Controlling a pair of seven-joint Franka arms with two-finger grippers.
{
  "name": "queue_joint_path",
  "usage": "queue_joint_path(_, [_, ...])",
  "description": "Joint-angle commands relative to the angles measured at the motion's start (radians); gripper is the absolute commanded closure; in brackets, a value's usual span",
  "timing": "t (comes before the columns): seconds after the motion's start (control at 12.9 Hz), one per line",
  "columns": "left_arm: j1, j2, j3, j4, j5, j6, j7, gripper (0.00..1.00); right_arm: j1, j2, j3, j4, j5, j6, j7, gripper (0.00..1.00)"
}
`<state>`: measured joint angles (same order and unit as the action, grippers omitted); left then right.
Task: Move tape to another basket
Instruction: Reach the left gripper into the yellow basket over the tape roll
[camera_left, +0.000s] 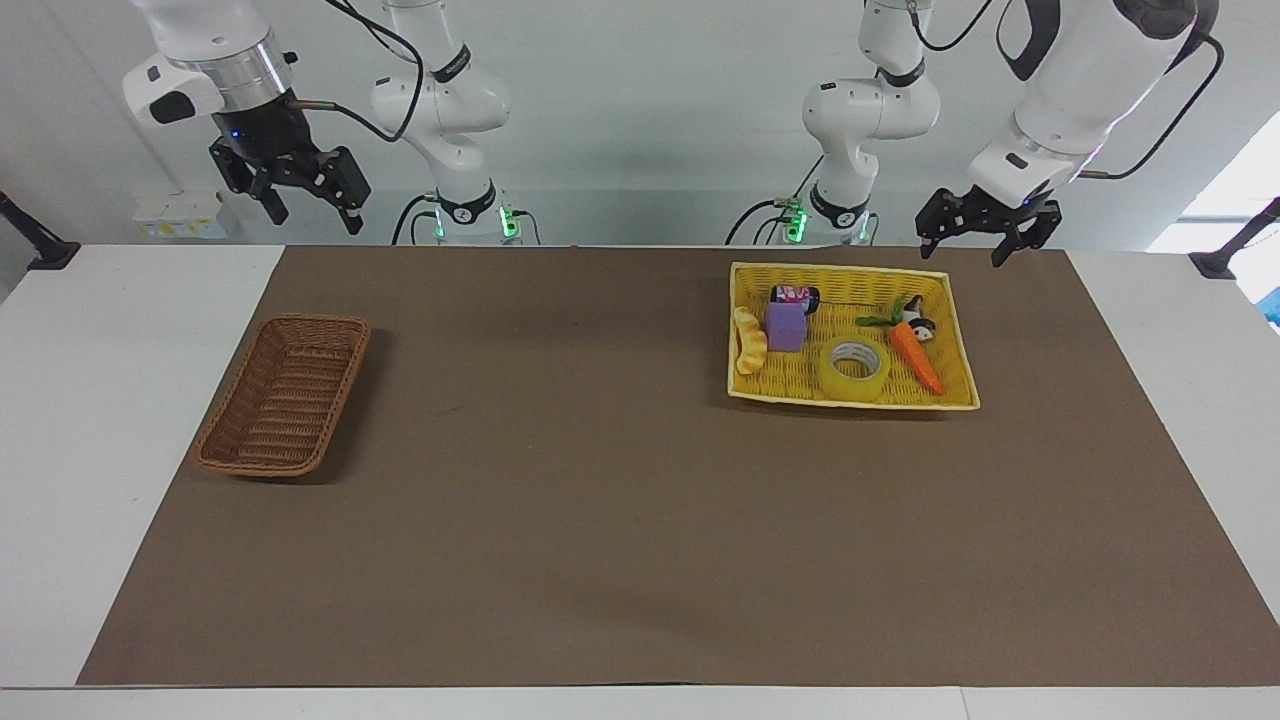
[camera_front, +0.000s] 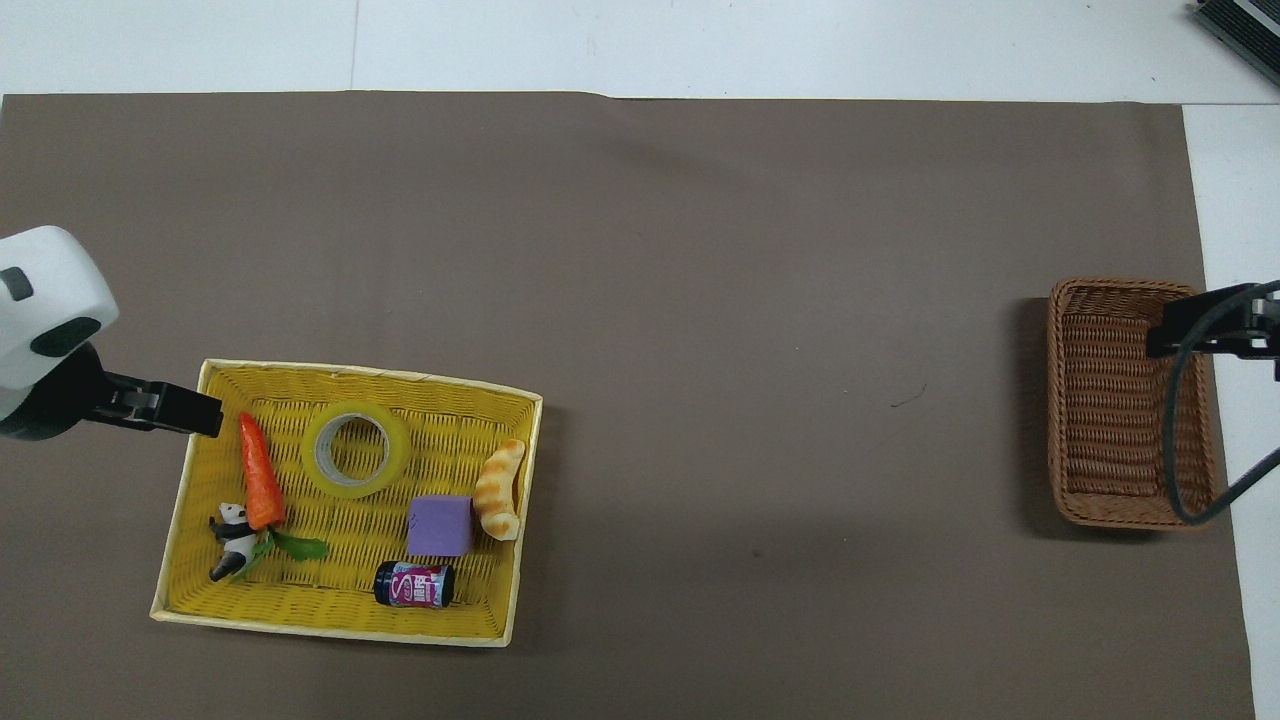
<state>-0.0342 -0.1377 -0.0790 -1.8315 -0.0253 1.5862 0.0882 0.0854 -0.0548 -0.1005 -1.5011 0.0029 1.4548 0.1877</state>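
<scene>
Overhead view: left gripper (camera_left: 978, 243) over yellow basket (camera_front: 345, 373) rim, jaws apart.

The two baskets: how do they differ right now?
The yellow basket is wide, bright and holds the tape, a carrot and other small items; the brown wicker basket is narrow, oblong and holds nothing. The yellow one sits toward the left arm's end, the brown toward the right arm's. Both are woven and rest on the brown mat.
</scene>
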Motion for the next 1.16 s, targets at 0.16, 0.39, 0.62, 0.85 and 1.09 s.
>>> queue_joint_path(0.16, [0.010,-0.049,0.005,-0.196,-0.013,0.133,0.038,0.00,-0.003,0.003,-0.002,0.010,0.019,-0.010,-0.008,0.00])
queue_joint_path(0.39, [0.010,-0.043,0.005,-0.287,-0.015,0.237,0.033,0.00,-0.003,0.003,-0.002,0.010,0.019,-0.010,-0.008,0.00])
queue_joint_path(0.62, [-0.001,-0.036,0.004,-0.405,-0.015,0.385,0.027,0.00,-0.003,0.003,-0.002,0.009,0.019,-0.010,-0.008,0.00])
queue_joint_path(0.85, [-0.006,0.019,0.004,-0.475,-0.015,0.509,0.021,0.00,-0.003,0.003,-0.002,0.009,0.019,-0.010,-0.008,0.00])
queue_joint_path(1.09, [-0.029,0.044,0.004,-0.543,-0.018,0.596,-0.011,0.31,-0.003,0.003,-0.002,0.010,0.019,-0.010,-0.008,0.00])
